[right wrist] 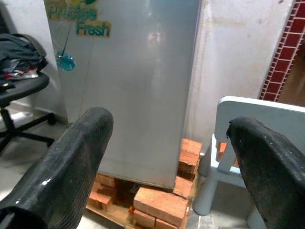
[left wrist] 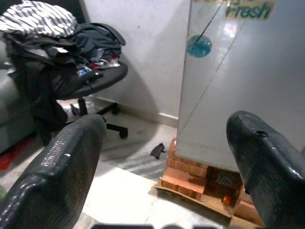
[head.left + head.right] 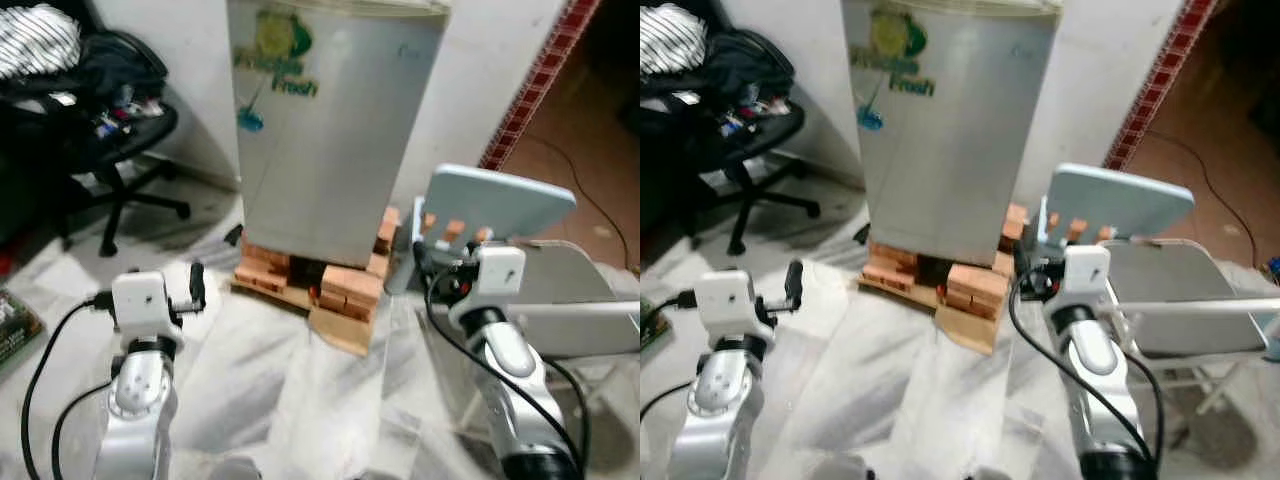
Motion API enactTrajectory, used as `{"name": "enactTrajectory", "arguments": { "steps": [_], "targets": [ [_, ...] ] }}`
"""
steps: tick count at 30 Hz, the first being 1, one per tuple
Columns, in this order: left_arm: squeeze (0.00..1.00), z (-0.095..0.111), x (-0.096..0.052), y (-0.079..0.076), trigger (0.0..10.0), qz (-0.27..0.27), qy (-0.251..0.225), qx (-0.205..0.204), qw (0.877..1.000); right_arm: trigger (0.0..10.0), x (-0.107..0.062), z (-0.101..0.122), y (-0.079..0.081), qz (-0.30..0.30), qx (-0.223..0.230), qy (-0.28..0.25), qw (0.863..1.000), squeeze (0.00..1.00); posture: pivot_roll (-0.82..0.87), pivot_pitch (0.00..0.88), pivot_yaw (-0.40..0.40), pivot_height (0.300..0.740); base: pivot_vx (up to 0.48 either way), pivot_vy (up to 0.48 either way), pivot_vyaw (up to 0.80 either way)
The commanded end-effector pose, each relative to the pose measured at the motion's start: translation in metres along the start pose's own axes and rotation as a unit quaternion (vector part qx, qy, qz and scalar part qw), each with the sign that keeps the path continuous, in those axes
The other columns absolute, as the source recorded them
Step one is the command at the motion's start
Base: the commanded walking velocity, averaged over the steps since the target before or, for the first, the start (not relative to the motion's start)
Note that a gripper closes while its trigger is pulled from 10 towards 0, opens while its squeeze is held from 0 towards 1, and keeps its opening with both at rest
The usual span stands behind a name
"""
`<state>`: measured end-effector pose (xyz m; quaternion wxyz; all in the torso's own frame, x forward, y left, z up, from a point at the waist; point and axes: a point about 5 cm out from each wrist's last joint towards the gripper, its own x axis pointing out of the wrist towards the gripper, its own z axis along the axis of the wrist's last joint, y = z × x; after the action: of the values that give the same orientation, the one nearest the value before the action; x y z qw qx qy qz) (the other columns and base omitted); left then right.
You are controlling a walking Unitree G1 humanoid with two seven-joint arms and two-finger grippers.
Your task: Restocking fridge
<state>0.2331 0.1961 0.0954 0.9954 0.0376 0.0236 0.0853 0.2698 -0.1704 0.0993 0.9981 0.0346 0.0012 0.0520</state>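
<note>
The left gripper [image 2: 162, 157] has its fingers apart and empty; ahead of it to the right stands the fridge [image 3: 335, 120], door closed, on bricks [image 3: 350, 290]. The right gripper [image 1: 167, 157] is also apart, facing the fridge. This looks like the approach step; next, the door must be opened

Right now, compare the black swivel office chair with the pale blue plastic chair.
The black swivel office chair stands left of the fridge, heaped with clothes, on a wheeled star base. The pale blue plastic chair stands right of the fridge, smaller, with nothing draped over its backrest. Both stand upright.
</note>
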Motion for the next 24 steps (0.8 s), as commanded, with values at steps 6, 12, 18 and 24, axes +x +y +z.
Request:
{"name": "enactTrajectory", "arguments": {
  "steps": [6, 12, 18, 24],
  "targets": [
    [0.0, 0.0022, 0.0013, 0.0035, 10.0, 0.001, -0.002, 0.003, 1.0, 10.0, 0.0009, 0.0031, 0.0056, 0.01, 0.002, -0.007, 1.0, 0.0, 0.15, 0.0, -0.077, 0.74, 0.0, 0.48, -0.8],
    [0.0, 0.002, 0.0011, 0.0039, 10.0, 0.003, 0.0, 0.001, 1.0, 10.0, 0.0007, 0.0027, 0.0056, 0.008, 0.003, -0.006, 1.0, 0.0, 0.15, 0.0, -0.076, 0.74, 0.0, 0.48, -0.79],
    [0.0, 0.0025, 0.0017, 0.0039, 10.0, -0.001, -0.002, 0.005, 1.0, 10.0, 0.0009, 0.002, 0.0061, 0.007, 0.004, -0.005, 1.0, 0.0, 0.15, 0.0, -0.075, 0.74, 0.0, 0.48, -0.24],
    [0.0, 0.0027, 0.0012, 0.0027, 10.0, -0.004, 0.0, 0.003, 1.0, 10.0, 0.0005, 0.001, 0.0066, 0.008, 0.008, -0.002, 1.0, 0.0, 0.16, 0.0, -0.074, 0.74, 0.0, 0.48, -0.21]
  ]
}}
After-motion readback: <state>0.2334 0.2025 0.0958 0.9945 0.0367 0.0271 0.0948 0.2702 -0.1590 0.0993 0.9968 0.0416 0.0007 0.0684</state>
